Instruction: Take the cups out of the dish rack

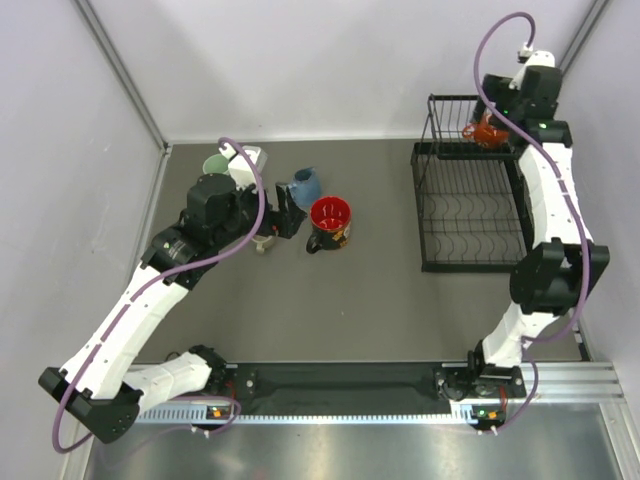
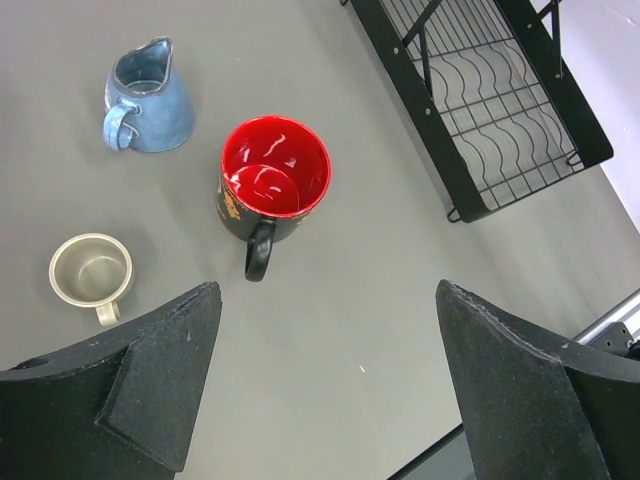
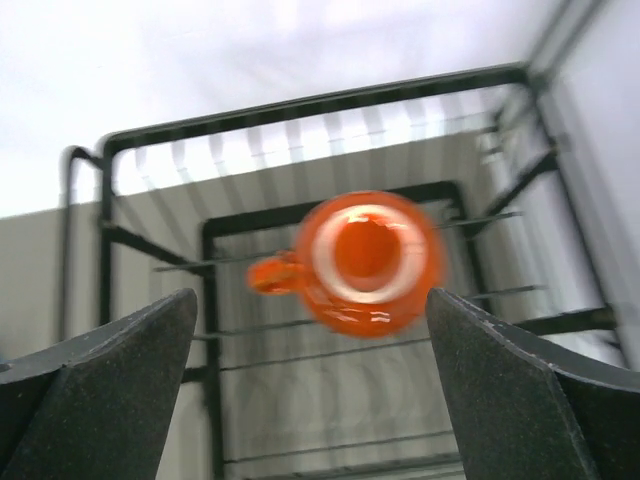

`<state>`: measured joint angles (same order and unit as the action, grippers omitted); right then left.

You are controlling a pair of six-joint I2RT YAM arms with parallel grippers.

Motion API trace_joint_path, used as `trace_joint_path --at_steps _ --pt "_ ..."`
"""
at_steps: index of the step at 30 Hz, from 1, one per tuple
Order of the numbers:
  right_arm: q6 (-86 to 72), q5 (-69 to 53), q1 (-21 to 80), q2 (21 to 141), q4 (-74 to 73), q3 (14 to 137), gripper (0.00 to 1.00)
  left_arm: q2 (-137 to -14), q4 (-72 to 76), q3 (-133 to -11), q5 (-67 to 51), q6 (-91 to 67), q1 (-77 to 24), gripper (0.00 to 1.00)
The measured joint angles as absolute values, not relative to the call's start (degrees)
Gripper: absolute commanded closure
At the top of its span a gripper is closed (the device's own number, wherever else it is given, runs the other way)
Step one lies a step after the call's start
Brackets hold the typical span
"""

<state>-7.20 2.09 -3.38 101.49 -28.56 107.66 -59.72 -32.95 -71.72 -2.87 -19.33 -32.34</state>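
Observation:
The black wire dish rack (image 1: 468,210) stands at the right; it also shows in the left wrist view (image 2: 490,110). The small orange mug (image 1: 487,131) sits in its raised basket, blurred in the right wrist view (image 3: 368,262). My right gripper (image 1: 500,115) hovers over it, open and empty (image 3: 312,390). On the table at left stand the pale green tumbler (image 1: 215,163), blue mug (image 1: 303,186) (image 2: 147,97), black floral mug with red inside (image 1: 330,222) (image 2: 273,180) and small beige mug (image 1: 263,243) (image 2: 90,270). My left gripper (image 1: 289,217) (image 2: 325,390) is open and empty above the table beside them.
Pale walls close in the table at the back and both sides. A metal rail (image 1: 340,385) runs along the near edge with both arm bases. The rack's lower tier (image 1: 462,225) holds nothing that I can see.

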Motion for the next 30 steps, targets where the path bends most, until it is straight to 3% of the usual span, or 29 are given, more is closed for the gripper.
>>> trace_joint_path --at_steps 10,30 --pt "1.9 -9.2 -11.2 99.6 -27.5 105.0 0.00 -59.8 -32.9 -71.7 -2.9 -19.3 -32.3 0.07" --pt "14.4 -24.1 -13.9 103.5 -27.1 103.4 0.00 -60.9 -31.5 -70.8 -2.9 -19.0 -32.3 0.07"
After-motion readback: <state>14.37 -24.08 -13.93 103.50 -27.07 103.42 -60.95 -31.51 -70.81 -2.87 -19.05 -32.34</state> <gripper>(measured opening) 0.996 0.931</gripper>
